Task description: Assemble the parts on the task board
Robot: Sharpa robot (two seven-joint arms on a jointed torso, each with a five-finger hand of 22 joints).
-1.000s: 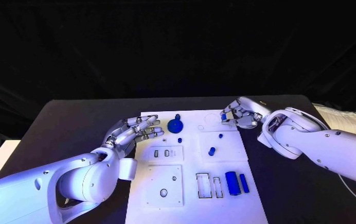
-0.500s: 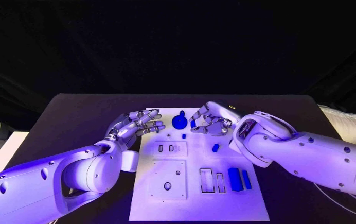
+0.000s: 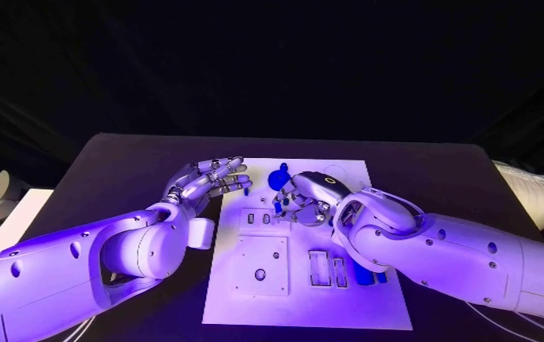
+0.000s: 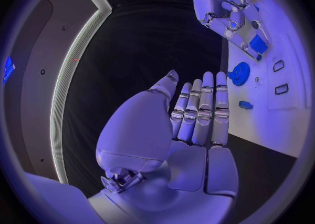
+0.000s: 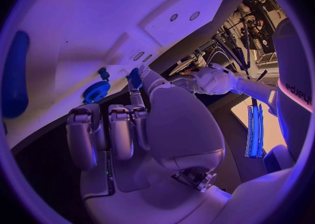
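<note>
Holding: small blue part [image 5: 134, 78] pinched in right hand [image 3: 304, 195] fingers, centre frame over task board [image 3: 340, 310].
Left hand [image 3: 210, 180]: fingers spread, empty.
Handling: likely light, rigid, slippery; pinch by sides.

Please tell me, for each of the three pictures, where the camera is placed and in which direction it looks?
Head view: on the robot's head, looking down at the task board; both arms enter, left hand, right hand.
Left wrist view: behind the left hand, facing along its spread, empty fingers to the board's edge.
Right wrist view: behind the right hand, facing the board; it pinches a small blue part.
Shared: all show the blue gear.
</note>
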